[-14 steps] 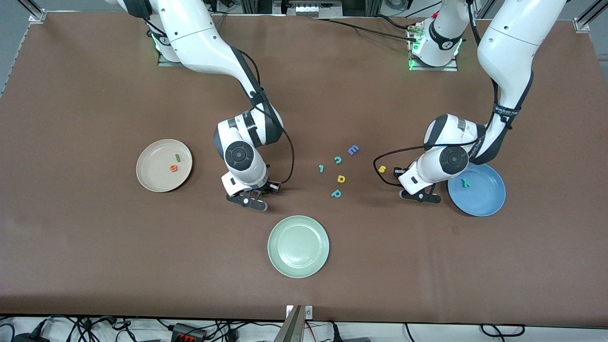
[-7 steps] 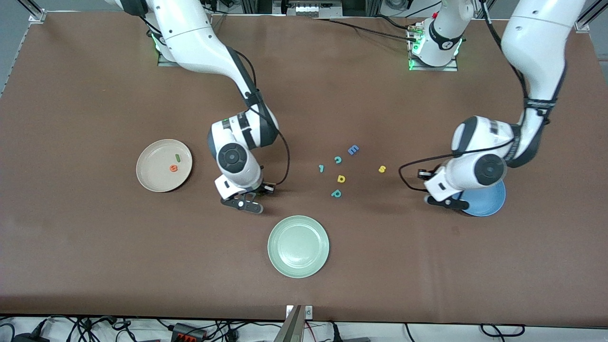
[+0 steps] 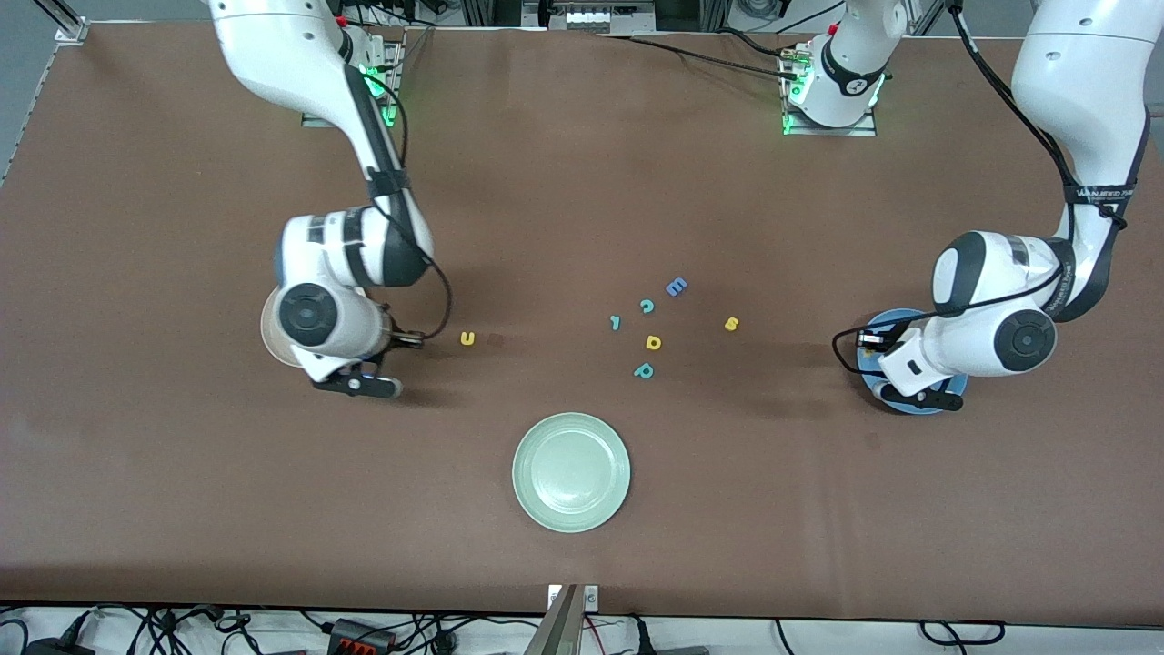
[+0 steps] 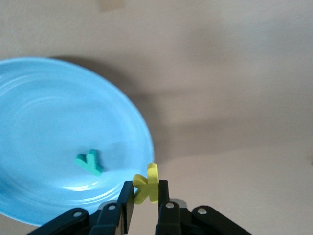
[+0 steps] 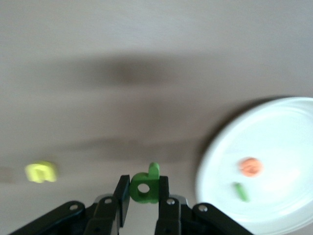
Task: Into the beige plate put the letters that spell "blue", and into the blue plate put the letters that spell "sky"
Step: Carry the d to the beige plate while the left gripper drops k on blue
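My right gripper (image 3: pixel 356 384) is shut on the green b (image 5: pixel 145 186) and hangs over the table just beside the beige plate (image 5: pixel 281 137). In that plate lie the orange e (image 5: pixel 251 167) and the green l (image 5: pixel 240 191). The yellow u (image 3: pixel 467 338) rests on the table beside it, toward the middle. My left gripper (image 3: pixel 923 398) is shut on the yellow k (image 4: pixel 146 185) over the rim of the blue plate (image 4: pixel 44 112). The teal y (image 4: pixel 89 163) lies in that plate. The yellow s (image 3: pixel 731 323) lies on the table between the middle cluster and the blue plate.
A loose cluster sits mid-table: a blue E-like letter (image 3: pixel 676 287), three teal letters (image 3: pixel 647 306) (image 3: pixel 616 321) (image 3: pixel 644 370) and a yellow a/d letter (image 3: pixel 653 342). The pale green plate (image 3: pixel 571 471) lies nearer the front camera than the cluster.
The right arm has swung toward the beige plate with the green b, uncovering the yellow u. The left arm has carried the yellow k over to the blue plate.
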Controlling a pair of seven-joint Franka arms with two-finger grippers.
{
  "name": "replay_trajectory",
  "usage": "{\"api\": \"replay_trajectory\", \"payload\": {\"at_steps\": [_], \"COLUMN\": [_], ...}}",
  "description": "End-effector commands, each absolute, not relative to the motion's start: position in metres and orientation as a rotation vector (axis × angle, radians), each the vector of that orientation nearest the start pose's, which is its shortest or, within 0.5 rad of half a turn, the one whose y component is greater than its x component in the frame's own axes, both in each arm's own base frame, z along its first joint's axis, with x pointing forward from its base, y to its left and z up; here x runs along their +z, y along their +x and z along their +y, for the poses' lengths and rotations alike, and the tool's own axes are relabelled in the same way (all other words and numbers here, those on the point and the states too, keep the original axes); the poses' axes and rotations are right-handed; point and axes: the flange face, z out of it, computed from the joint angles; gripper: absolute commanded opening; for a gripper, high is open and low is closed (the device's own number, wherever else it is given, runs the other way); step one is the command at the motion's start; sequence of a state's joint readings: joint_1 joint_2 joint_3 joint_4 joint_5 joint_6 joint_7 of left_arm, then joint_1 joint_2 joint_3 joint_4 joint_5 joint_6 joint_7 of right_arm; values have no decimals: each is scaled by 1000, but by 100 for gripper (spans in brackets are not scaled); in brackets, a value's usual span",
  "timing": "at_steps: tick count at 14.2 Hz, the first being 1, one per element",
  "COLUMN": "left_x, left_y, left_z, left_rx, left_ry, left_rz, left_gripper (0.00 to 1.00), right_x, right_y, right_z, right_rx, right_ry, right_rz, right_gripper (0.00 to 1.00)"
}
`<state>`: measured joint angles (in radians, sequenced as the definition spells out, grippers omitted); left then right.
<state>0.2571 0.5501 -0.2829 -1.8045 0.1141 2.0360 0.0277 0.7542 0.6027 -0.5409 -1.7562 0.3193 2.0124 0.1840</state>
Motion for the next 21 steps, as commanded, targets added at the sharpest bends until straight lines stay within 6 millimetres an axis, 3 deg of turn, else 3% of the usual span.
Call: {"api": "replay_trajectory", "payload": {"at_steps": [1,3,4,7,8,9,10,11,13,15,17,19,20,21], "left_x": [220,221,220,218,216,216,216,217,222,226,229,224,213,202], "left_y": [616,617,617,617,617,617,617,618,618,618,615,608,604,602], "left_z": [6,6,8,19,20,20,17,15,-2,-39,-85,-143,-161,-161], "left_rx": [499,497,498,501,506,510,508,505,516,509,488,442,423,415], "left_ry": [-3145,-3147,-3147,-3155,-3155,-3157,-3156,-3156,-3153,-3162,-3166,-3144,-3146,-3156], "left_rz": [195,200,196,190,188,190,192,194,220,286,251,210,172,142], "left_gripper": [10,10,11,52,86,100,100,100,100,100,100,100,100,100], "right_x": [241,236,229,216,211,206,206,210,235,256,262,256,250,246], "right_y": [581,577,572,569,570,571,571,573,586,602,607,612,613,616], "right_z": [114,50,37,20,18,17,15,16,38,64,118,168,188,198], "right_rx": [467,508,527,552,544,541,543,540,468,407,346,312,300,278], "right_ry": [-3180,-3167,-3162,-3167,-3181,-3189,-3186,-3182,-3177,-3173,-3148,-3118,-3124,-3141], "right_rz": [99,28,33,65,61,60,59,57,24,-33,-143,-210,-237,-222], "right_gripper": [14,15,15,16,18,25,71,100,100,100,100,100,100,100]}}
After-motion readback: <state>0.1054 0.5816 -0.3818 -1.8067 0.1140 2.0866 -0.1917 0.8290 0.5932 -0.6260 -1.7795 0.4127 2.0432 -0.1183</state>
